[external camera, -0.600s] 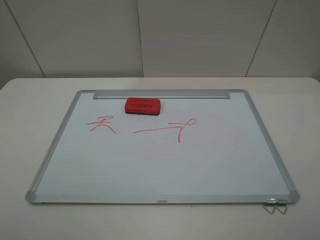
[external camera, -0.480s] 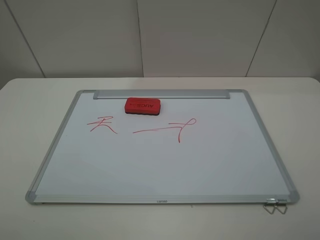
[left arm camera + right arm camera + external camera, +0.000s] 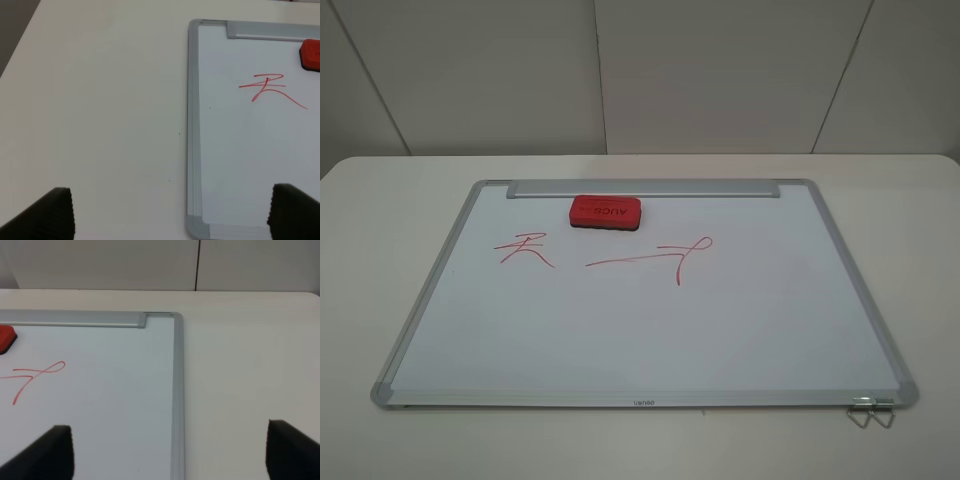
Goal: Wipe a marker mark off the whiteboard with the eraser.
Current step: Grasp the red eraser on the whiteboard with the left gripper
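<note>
The whiteboard lies flat on the table. The red eraser rests on it just below the metal tray strip. The marker mark, a small red scribble, sits on the board's left part. Neither gripper shows in the high view. In the left wrist view my left gripper is open and empty, above the board's near left corner, with the marker mark and the eraser far ahead. My right gripper is also open and empty, over the board's right frame.
A longer red line ending in a loop runs across the board's middle, right of the mark. A metal clip hangs at the board's near right corner. White table surrounds the board, with a panelled wall behind.
</note>
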{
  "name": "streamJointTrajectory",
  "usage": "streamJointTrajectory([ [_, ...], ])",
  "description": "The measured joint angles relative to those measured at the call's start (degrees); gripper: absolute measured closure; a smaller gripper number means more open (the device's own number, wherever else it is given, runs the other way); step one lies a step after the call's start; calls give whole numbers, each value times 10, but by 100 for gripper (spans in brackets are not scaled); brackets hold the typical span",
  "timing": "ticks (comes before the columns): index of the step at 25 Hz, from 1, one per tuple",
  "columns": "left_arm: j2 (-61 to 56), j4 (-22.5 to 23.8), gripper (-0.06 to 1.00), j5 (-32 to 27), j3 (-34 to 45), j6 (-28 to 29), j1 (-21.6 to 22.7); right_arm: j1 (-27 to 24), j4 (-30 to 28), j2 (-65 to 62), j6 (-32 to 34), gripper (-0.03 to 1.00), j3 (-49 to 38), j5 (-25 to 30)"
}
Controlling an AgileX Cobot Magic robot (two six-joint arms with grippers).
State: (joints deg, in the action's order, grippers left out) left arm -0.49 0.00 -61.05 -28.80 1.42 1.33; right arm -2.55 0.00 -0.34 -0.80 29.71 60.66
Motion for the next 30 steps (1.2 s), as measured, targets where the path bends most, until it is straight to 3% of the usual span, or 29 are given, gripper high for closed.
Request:
streamJointTrajectory([
  [22,3,-4,17,0,0,6,-10,0,0,0,0,27,0,0],
  [26,63,-6,17,5,-4,1,-46,0,0,0,0,27,0,0],
  [30,190,-8,17,58,-29,-25,-85,0,0,0,0,27,0,0],
])
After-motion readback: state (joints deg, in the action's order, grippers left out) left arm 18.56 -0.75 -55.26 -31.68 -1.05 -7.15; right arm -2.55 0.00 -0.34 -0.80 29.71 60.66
